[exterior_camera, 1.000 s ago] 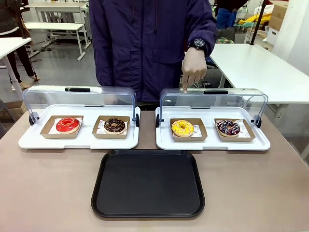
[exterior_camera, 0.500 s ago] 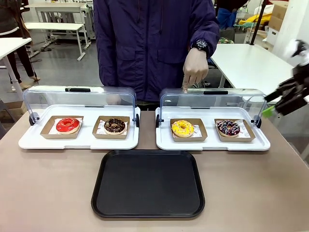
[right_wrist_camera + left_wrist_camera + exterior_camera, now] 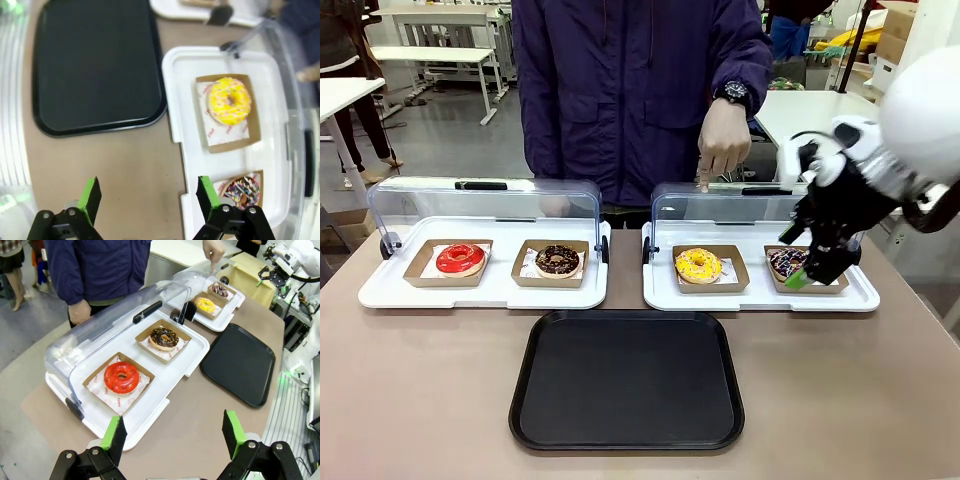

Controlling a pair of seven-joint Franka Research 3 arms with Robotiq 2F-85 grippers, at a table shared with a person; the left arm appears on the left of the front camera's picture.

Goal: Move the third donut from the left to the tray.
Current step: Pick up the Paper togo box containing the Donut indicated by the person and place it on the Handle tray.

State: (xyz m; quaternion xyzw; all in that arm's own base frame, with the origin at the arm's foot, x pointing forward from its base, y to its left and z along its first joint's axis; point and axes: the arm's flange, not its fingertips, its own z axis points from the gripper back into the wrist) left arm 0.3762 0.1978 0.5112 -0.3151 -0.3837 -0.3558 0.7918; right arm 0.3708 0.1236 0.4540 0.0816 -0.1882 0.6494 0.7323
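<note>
While the right gripper (image 3: 800, 262) hangs wide open and empty above the dark sprinkled donut (image 3: 780, 263) at the right end of the white tray (image 3: 760, 297), the yellow donut (image 3: 698, 265) sits in its cardboard holder (image 3: 733, 279) on that same tray, beside the dark one. Black tray (image 3: 626, 380) lies just in front. Left gripper (image 3: 175, 432) is wide open too, holding nothing. Person's hand (image 3: 723, 140) points a finger down onto the clear cover (image 3: 760, 205).

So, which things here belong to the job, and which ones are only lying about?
For the job: yellow donut, black tray, open right gripper, person's pointing hand.
Lying about: red donut, chocolate donut, dark sprinkled donut, left covered tray, open left gripper.
</note>
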